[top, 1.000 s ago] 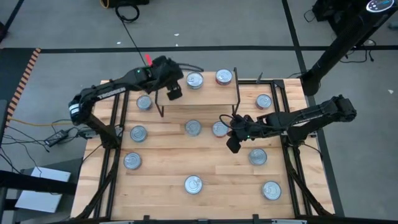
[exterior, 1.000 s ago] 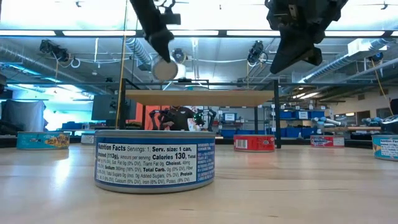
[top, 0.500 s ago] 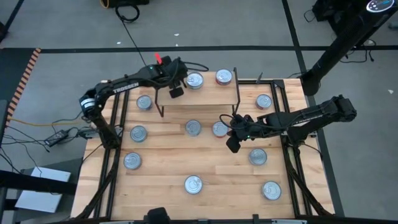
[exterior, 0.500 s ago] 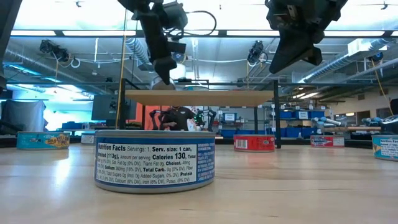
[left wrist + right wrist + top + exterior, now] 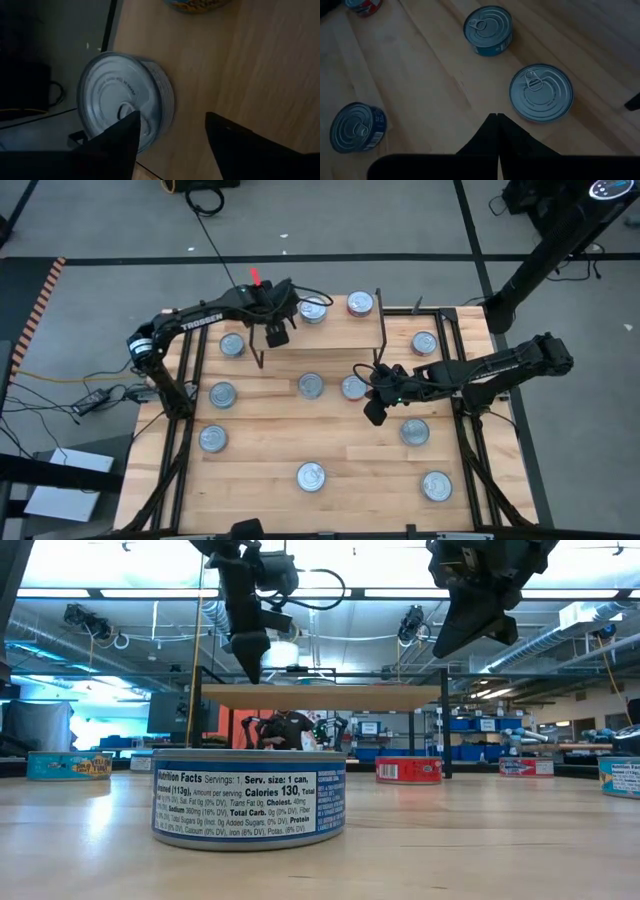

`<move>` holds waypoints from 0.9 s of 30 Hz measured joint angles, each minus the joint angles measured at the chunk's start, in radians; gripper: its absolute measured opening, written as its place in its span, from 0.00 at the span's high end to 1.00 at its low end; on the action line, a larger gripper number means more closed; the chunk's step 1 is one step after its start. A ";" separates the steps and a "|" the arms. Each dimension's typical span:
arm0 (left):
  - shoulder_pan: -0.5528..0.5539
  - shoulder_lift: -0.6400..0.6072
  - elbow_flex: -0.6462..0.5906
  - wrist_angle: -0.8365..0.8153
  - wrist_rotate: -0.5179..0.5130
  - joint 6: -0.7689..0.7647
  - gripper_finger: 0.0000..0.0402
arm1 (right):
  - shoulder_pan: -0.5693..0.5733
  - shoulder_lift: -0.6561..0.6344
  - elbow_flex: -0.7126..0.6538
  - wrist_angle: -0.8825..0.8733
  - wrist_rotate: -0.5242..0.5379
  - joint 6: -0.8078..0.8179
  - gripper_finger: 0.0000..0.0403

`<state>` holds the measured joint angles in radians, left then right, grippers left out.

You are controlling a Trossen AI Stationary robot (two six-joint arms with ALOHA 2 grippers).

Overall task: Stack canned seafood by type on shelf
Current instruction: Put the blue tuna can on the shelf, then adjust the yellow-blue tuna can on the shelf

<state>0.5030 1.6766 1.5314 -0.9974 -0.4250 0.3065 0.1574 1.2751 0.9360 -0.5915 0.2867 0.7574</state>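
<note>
Working over the tabletop, I hold my left tool with fingers spread and empty above the shelf; a placed can sits just at its two o'clock. My right tool, pinched closed, waits mid-table.

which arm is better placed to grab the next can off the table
Right. The right gripper hovers shut over the table beside loose cans, nearest one. The left gripper, open, is up over the shelf by a can already placed.
</note>
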 joint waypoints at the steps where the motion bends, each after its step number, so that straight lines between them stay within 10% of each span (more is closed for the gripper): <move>1: 0.000 -0.001 0.000 0.001 -0.002 0.000 0.43 | 0.000 0.000 0.000 0.000 0.000 0.000 0.98; 9: 0.000 -0.064 0.001 0.028 0.017 -0.033 0.53 | 0.000 -0.002 0.000 0.007 -0.011 -0.002 0.98; 18: -0.013 -0.211 0.004 0.209 0.509 -0.145 0.95 | -0.011 -0.012 0.000 0.039 -0.025 -0.042 0.98; 27: -0.095 -0.196 -0.219 0.570 0.608 -0.254 0.99 | -0.040 -0.012 0.000 0.047 -0.049 -0.079 0.98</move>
<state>0.4082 1.4803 1.3128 -0.4277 0.1829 0.0527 0.1169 1.2629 0.9360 -0.5450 0.2375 0.6785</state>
